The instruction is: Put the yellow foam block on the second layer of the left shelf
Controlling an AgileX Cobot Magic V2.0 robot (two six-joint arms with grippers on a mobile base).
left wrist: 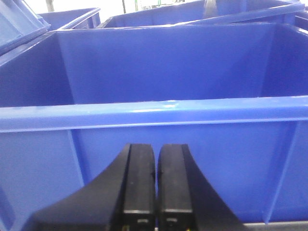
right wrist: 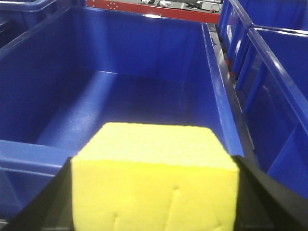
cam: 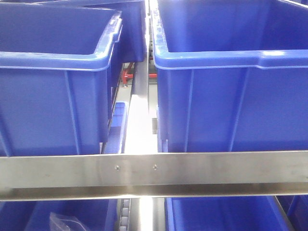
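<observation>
The yellow foam block (right wrist: 154, 178) fills the bottom of the right wrist view, clamped between the black fingers (right wrist: 269, 197) of my right gripper (right wrist: 154, 192). It hangs at the near rim of a deep blue bin (right wrist: 144, 96) whose inside shows nothing. My left gripper (left wrist: 156, 183) is shut with nothing between its fingers, close in front of the outer wall of another blue bin (left wrist: 154, 110). Neither gripper nor the block shows in the front view.
The front view shows two large blue bins (cam: 53, 77) (cam: 231, 72) side by side on a steel shelf rail (cam: 154, 173), with a metal upright (cam: 142, 120) between them. More blue bins sit on the layer below (cam: 216, 214); the left one holds a clear plastic bag (cam: 67, 222).
</observation>
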